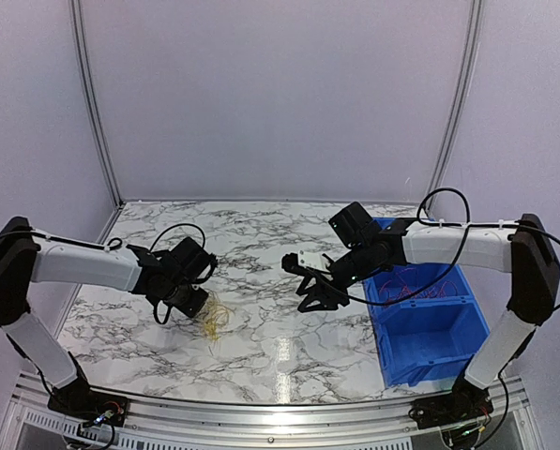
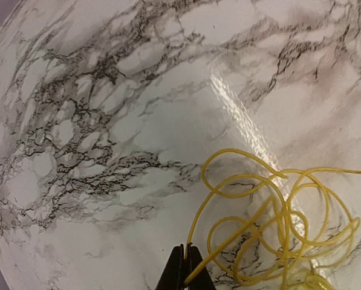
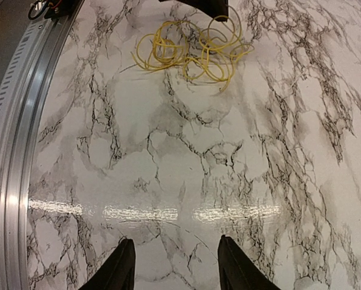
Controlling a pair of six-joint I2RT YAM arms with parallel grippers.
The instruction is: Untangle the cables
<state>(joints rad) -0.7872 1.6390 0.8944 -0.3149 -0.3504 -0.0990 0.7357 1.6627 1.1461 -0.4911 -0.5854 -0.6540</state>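
A loose tangle of thin yellow cable [image 2: 271, 211] lies on the marble table, left of centre in the top view [image 1: 214, 319]. My left gripper [image 2: 186, 249] is shut on one strand of it, low over the table [image 1: 203, 311]. My right gripper [image 3: 175, 257] hangs open and empty over bare marble near the table's middle [image 1: 300, 284], well apart from the yellow cable [image 3: 192, 48]. More thin cables, red among them [image 1: 413, 286], lie in the blue bin on the right.
A blue plastic bin [image 1: 439, 349] with two compartments stands at the right of the table, under the right arm. A metal rail [image 3: 14, 151] runs along the table's near edge. Bare marble [image 1: 261, 234] stretches between the arms.
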